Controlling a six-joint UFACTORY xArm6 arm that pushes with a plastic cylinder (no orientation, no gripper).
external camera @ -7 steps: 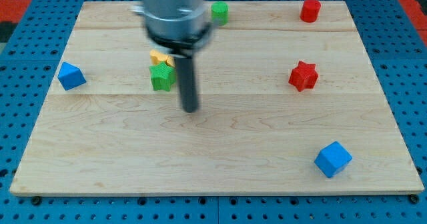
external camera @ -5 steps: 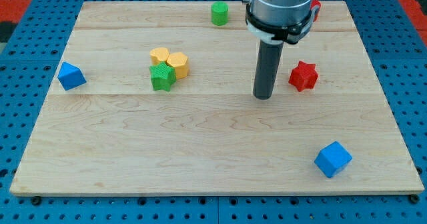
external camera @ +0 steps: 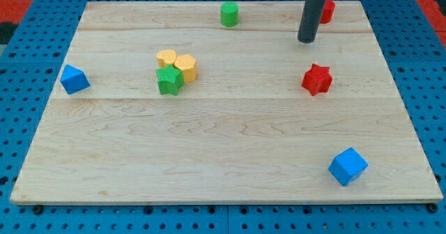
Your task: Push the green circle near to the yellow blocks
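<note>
The green circle [external camera: 229, 14] stands near the board's top edge, at about its centre. Two yellow blocks [external camera: 167, 58] [external camera: 186, 67] sit together at the middle left, with a green star [external camera: 168, 81] touching them from below. My tip [external camera: 306, 40] is at the upper right of the board, well to the right of the green circle and just left of the red cylinder [external camera: 325, 10]. It touches no block.
A red star [external camera: 317, 79] lies below my tip. A blue block [external camera: 74, 79] sits at the left edge and another blue cube [external camera: 347, 166] at the lower right. The wooden board [external camera: 223, 157] lies on a blue pegboard.
My tip has moved from beside the green star at the middle left across to the right and up, ending near the red cylinder. No block has moved.
</note>
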